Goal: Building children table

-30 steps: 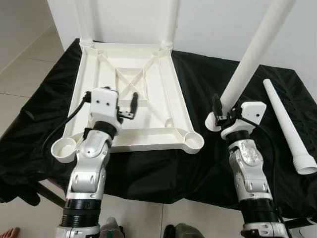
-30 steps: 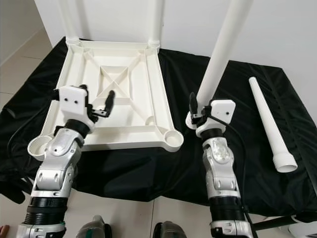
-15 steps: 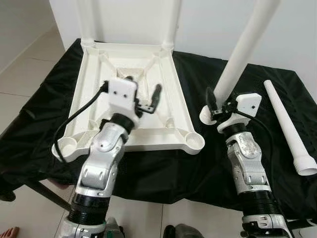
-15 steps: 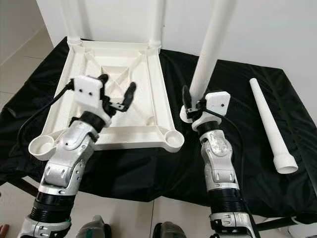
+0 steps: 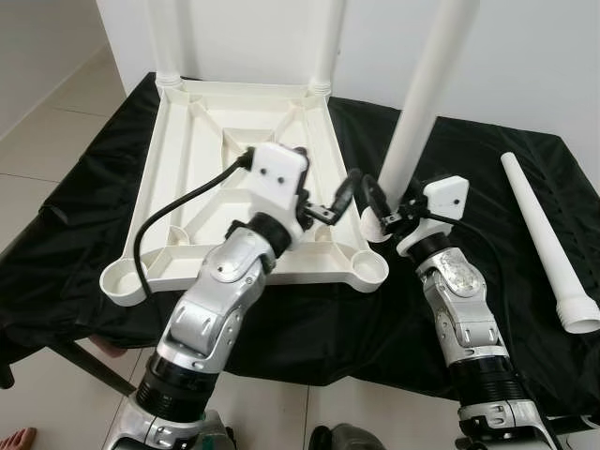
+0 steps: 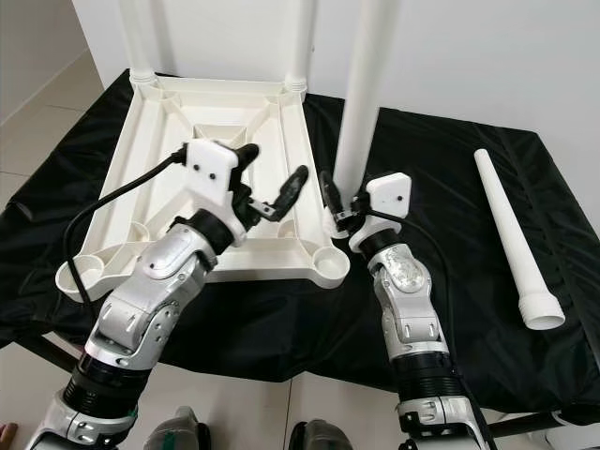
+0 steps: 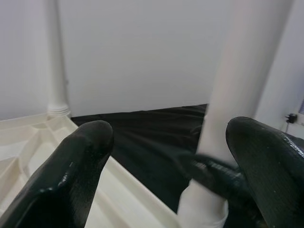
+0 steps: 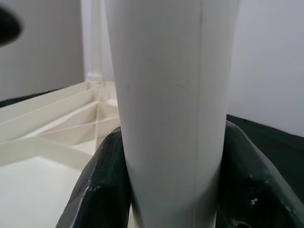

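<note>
A white table top (image 5: 178, 178) lies upside down on the black cloth, with two legs (image 5: 326, 42) standing in its far corners. My right gripper (image 5: 386, 208) is shut on a third white leg (image 5: 427, 84), holding it nearly upright with its wide foot just beside the near-right socket (image 5: 368, 269). In the right wrist view the leg (image 8: 171, 95) sits between both fingers (image 8: 104, 175). My left gripper (image 6: 272, 169) is open above the top's near-right part, a short way left of the held leg. The left wrist view looks at that leg (image 7: 237, 95) between the spread fingers (image 7: 80, 166).
A fourth leg (image 5: 544, 234) lies loose on the cloth (image 5: 487, 159) at the right. The near-left socket (image 5: 122, 279) stands open at the table's front edge. A white wall rises right behind. Tiled floor lies to the left, with a person's foot (image 5: 9, 439) at the bottom left.
My left gripper has swung right across the table top toward the held leg. My right gripper has carried the leg left toward the near-right socket and stood it more upright.
</note>
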Available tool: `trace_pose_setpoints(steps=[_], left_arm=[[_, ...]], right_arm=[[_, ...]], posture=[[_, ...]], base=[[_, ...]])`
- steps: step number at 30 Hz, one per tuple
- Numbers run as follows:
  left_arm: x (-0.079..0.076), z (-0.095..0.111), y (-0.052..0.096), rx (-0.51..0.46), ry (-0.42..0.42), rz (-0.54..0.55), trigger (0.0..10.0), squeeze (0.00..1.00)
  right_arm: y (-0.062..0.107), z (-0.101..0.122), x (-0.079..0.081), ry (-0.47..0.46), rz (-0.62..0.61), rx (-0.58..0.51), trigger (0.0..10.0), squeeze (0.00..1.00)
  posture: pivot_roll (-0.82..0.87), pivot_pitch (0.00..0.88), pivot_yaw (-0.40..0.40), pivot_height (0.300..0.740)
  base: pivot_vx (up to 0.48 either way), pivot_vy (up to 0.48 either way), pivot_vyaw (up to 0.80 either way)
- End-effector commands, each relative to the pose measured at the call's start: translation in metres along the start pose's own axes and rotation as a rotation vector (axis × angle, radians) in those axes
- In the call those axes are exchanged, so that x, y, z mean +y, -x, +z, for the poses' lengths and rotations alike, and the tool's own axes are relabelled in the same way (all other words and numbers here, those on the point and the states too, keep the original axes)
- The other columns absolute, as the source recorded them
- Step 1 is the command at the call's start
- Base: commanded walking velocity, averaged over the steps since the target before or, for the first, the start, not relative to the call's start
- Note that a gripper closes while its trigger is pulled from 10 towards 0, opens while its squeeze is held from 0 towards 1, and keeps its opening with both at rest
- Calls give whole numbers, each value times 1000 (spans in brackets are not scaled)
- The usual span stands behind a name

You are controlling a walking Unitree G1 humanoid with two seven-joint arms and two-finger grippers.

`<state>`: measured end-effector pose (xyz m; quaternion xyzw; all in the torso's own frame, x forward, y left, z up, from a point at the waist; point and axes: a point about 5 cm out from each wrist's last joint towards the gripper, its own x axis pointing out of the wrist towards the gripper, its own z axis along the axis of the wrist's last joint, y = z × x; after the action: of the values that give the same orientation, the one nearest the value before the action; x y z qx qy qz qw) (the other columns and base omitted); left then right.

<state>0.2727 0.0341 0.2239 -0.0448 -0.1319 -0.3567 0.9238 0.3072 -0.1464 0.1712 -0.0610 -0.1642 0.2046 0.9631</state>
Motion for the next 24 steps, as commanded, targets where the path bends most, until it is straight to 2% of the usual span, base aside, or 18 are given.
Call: trace_pose_setpoints(steps=[1,7,19,24], left_arm=[[-29,12,-2,-29,9,-506,10000,0],[-32,23,-8,-54,23,-552,10000,0],[-36,32,-13,-62,30,-602,10000,0],[-35,34,-16,-66,22,-605,10000,0]], right_arm=[[-2,3,4,-4,81,1,10000,0],[-1,3,8,-5,153,16,10000,0],[2,1,19,-5,264,44,10000,0],[2,1,20,-1,276,47,10000,0]], posture=[[48,0,-83,740],[48,0,-87,740],[41,0,-76,740],[39,0,-73,740]], base=[[0,0,0],[0,0,0],[0,0,0],[0,0,0]])
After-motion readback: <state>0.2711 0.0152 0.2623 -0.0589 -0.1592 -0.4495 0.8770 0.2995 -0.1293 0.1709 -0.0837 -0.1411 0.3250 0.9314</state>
